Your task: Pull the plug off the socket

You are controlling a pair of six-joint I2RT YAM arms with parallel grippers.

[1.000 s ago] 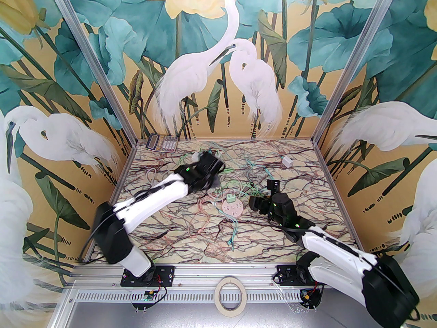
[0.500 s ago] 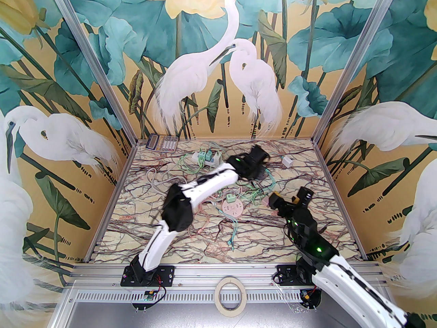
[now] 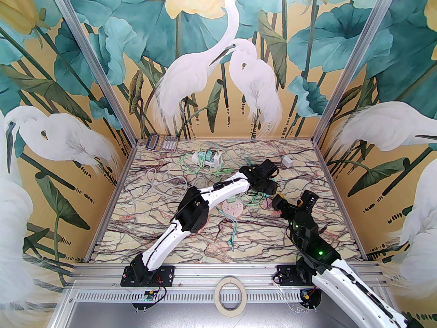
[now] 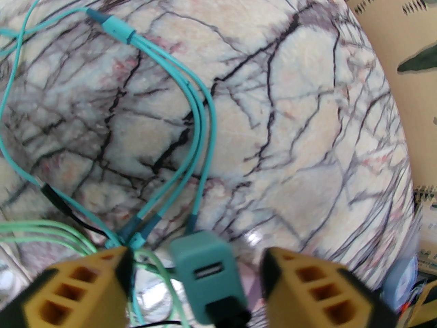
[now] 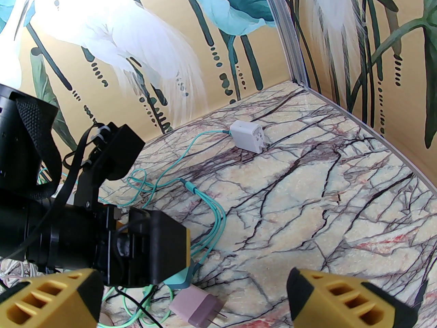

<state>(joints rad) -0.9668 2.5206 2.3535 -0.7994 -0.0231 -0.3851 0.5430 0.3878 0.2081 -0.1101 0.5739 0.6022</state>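
Both spread wide | left pincer [image 4: 194,255] straddles teal plug [image 4: 208,272], apparently not touching | right pincer [image 5: 196,278] holds nothing

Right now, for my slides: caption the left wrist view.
Open left gripper around a teal charger, marble table beyond.

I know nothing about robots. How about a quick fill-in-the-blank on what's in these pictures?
The charger between the left gripper's open fingers is ____ in colour. The round socket is ____ in colour. A ____ lies in the far left corner. The right gripper's jaws stand ____.
Missing words: teal, pink, calculator, open.
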